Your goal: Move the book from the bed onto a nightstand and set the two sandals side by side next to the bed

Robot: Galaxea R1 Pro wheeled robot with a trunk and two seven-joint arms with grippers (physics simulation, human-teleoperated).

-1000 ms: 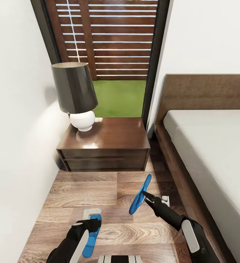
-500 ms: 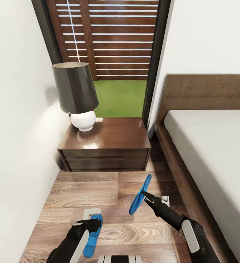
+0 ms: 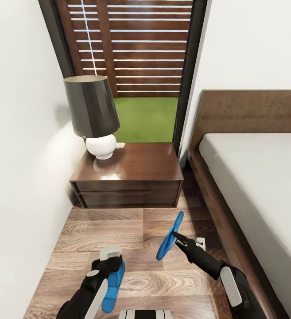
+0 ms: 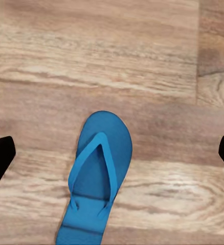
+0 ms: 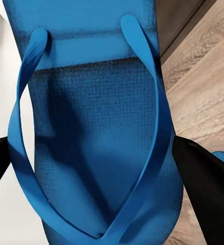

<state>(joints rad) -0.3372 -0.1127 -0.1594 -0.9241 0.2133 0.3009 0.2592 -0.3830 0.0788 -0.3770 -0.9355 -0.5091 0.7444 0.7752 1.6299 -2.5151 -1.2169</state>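
Head view showing left end effector (image 3: 111, 258) now lifting off, fingers spread, leaving first sandal (image 3: 112, 283) flat on floor (image 3: 87, 235); right end effector (image 3: 177, 239) still gripping second sandal (image 3: 169, 236) airborne near bed (image 3: 251, 177), awaiting placement alongside.

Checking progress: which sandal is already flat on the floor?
The sandal under the left gripper lies flat; the other sandal hangs in the right gripper.

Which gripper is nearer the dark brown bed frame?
Right. The right gripper, holding one blue sandal, is close beside the bed frame; the left gripper is farther out over the floor.
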